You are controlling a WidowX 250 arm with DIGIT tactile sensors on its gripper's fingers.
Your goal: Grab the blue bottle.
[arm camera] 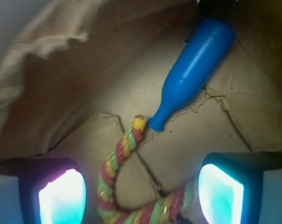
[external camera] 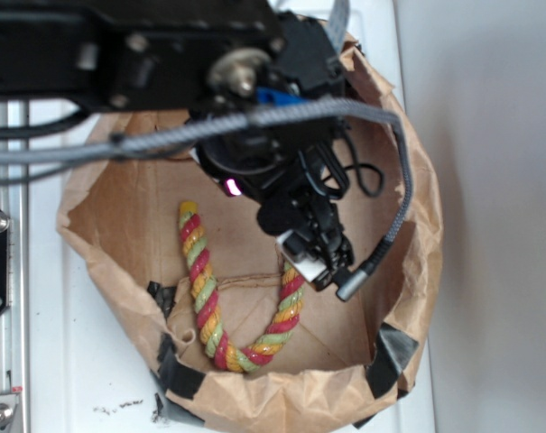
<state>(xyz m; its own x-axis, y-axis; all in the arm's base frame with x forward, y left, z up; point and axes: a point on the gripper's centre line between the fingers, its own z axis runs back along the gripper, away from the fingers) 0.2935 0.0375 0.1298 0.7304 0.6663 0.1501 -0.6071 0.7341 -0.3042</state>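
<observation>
The blue bottle (arm camera: 194, 67) lies on the floor of a brown paper bag (arm camera: 61, 93) in the wrist view, body at upper right, narrow neck pointing down-left. It is some way ahead of my gripper (arm camera: 141, 196), whose two glowing pads (arm camera: 62, 198) stand wide apart, open, with nothing held. A red-yellow-green twisted rope (arm camera: 120, 154) curls between the pads, its tip almost touching the bottle's mouth. In the exterior view the arm hides the bottle; my gripper (external camera: 316, 262) hangs inside the bag over the rope's right end.
The paper bag's crumpled walls (external camera: 282, 397) ring the work area, patched with black tape (external camera: 394, 356). The rope (external camera: 209, 298) forms a U on the bag floor. A grey cable (external camera: 394, 225) loops beside the gripper. A metal rail (external camera: 6, 271) runs along the left.
</observation>
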